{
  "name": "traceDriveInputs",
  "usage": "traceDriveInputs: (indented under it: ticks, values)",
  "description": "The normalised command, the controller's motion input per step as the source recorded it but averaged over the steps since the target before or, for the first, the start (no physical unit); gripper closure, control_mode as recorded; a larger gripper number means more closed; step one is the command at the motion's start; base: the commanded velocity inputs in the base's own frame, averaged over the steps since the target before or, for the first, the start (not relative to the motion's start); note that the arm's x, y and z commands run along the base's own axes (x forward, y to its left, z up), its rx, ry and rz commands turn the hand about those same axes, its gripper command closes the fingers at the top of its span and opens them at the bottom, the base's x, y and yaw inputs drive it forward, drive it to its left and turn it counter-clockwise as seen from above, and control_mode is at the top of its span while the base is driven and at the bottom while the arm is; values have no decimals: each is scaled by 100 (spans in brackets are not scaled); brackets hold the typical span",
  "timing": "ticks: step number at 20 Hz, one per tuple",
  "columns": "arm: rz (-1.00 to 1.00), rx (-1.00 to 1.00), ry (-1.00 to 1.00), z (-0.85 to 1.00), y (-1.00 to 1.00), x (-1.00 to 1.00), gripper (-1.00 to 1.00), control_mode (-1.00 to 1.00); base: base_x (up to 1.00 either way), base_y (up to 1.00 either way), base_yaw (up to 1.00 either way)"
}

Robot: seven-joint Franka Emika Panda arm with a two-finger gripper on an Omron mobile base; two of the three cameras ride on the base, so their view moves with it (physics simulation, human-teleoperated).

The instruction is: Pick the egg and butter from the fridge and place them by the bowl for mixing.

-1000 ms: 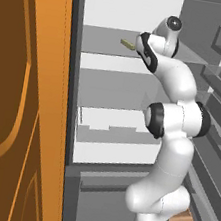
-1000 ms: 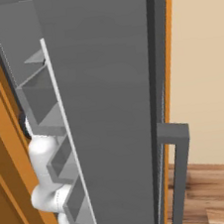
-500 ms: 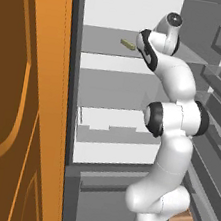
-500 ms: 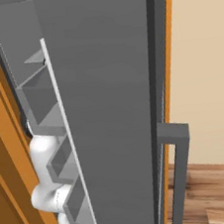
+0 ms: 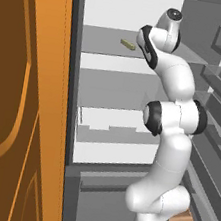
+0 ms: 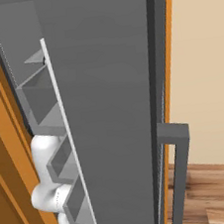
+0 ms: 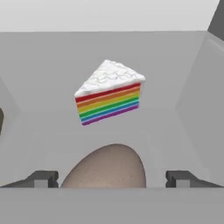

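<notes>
— Since a second ago, what has moved?

— Very little. Seen from the left base camera, the arm's upper joints have crept slightly further in toward the top shelf (image 5: 113,42) of the fridge (image 5: 131,85); the butter (image 5: 127,44) lies where it lay.

— Where is the egg?

— Right in front of the hand. Through the hand camera the egg (image 7: 106,166), a brown-grey rounded lump, sits on the grey shelf floor between the two dark fingertips (image 7: 42,178), its lower part hidden behind the grey band of the hand's body along the bottom of the picture.

— And the gripper?

— The gripper (image 7: 111,179) stands spread wide, one tip to each side of the egg. A clear gap shows between the egg and each tip, so nothing is pinched.

— What lies beyond the egg?

— A rainbow-striped cake slice (image 7: 110,93) with white icing, further back on the same shelf, well apart from the egg.

— The butter again?

— From the left base camera it is a slim olive-yellow stick lying flat on the top shelf, just to the left of the arm's wrist, not touching it.

— The rest of the fridge?

— Below that shelf come another grey shelf and a white drawer tray (image 5: 112,125). The open fridge door (image 6: 108,109) rises across the right base camera's picture, its grey racks (image 6: 42,100) facing inward. An orange wooden cupboard (image 5: 15,117) stands at the left of the fridge.
</notes>
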Motion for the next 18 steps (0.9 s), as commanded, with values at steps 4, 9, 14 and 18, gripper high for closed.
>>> traceDriveInputs:
  ticks: [4,9,14,18]
  values:
    - [0,0,1,-8,0,0,100,-100,0,0,0]
    - [0,0,0,0,0,0,100,-100,0,0,0]
    - [0,0,0,0,0,-6,100,-100,0,0,0]
    - [0,0,0,-2,0,-39,100,-100,0,0,0]
